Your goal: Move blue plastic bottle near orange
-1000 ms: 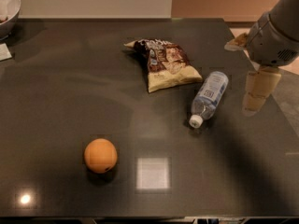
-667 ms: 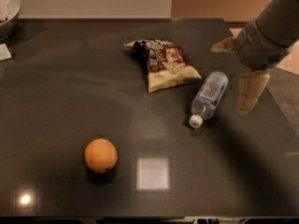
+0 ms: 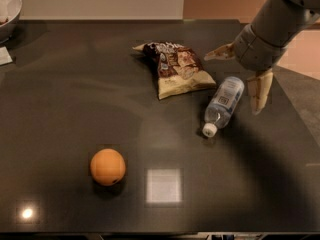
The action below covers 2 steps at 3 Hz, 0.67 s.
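The blue plastic bottle lies on its side on the dark table, right of centre, its white cap pointing toward the front. The orange sits at the front left, well apart from the bottle. My gripper hangs at the right, just above and beside the bottle's far end. It is open, one tan finger reaching left toward the snack bag, the other finger pointing down to the right of the bottle. It holds nothing.
A brown-and-yellow snack bag lies just left of the bottle, behind it. A white bowl stands at the back left corner with a white scrap near it. The table's right edge runs close behind the gripper.
The gripper has moved left and toward the bottle, and its fingers now spread on either side of the bottle's far end. Bottle, orange and bag have not moved.
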Motion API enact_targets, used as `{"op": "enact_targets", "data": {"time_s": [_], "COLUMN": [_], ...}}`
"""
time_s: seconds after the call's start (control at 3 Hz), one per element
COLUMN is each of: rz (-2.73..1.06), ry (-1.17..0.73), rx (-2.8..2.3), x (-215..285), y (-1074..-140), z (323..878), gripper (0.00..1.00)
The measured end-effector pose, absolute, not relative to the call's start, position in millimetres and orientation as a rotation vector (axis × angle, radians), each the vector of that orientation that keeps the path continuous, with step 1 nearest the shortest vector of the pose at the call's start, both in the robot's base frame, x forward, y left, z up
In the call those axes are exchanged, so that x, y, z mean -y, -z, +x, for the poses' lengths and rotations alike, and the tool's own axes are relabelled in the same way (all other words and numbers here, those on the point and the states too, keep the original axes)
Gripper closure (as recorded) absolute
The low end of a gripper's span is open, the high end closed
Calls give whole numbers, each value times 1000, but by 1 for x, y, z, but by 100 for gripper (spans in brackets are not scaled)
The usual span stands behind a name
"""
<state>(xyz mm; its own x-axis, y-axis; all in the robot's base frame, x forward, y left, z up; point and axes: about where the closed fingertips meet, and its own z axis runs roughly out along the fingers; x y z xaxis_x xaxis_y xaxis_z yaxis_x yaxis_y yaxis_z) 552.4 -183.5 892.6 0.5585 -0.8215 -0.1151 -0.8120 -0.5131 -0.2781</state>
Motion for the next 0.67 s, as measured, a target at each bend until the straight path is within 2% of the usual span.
{"op": "enact_targets", "data": {"time_s": [0.67], "rz": [-2761], "ry": [6], "rx": [-1107], "x": [180], "y": [-872], "z": [564], "gripper": [0]}}
